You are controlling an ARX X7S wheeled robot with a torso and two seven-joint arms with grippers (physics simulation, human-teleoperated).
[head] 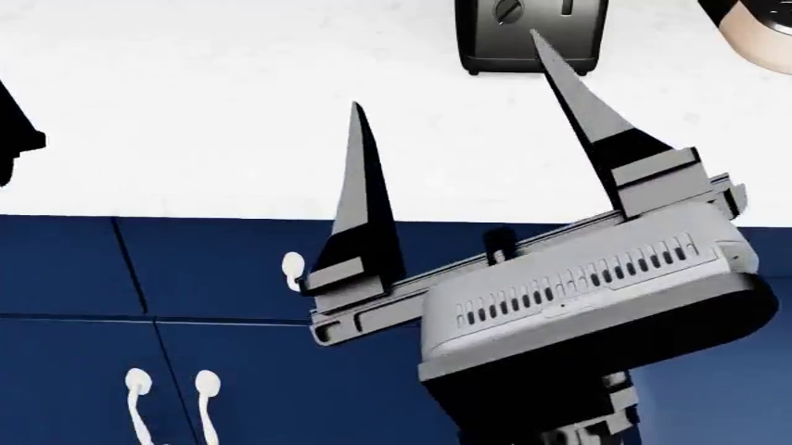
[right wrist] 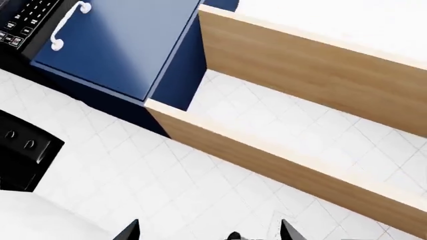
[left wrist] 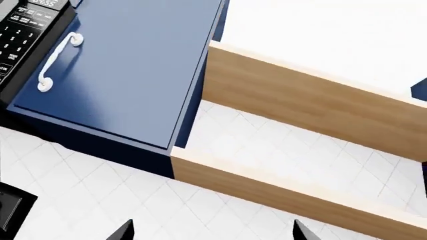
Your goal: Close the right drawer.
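Note:
In the head view the right drawer stands open under the white counter edge. Its handle does not show; much of the drawer is hidden behind my right gripper (head: pixel 446 69). Part of the inside of the drawer shows. My right gripper is open and empty, raised in front of the drawer, with its long black fingers pointing up over the counter. In its wrist view (right wrist: pixel 209 231) the tips stand wide apart. My left gripper (left wrist: pixel 212 231) is open and empty too, and only a part of it shows at the left edge of the head view.
A black toaster (head: pixel 532 37) stands on the white counter (head: pixel 185 139). Navy cabinet doors with upright white handles (head: pixel 136 403) are below the closed drawers. Both wrist views show an upper navy cabinet door (left wrist: pixel 133 65), wooden shelves (left wrist: pixel 313 95), white tiles and a microwave keypad (left wrist: pixel 20 30).

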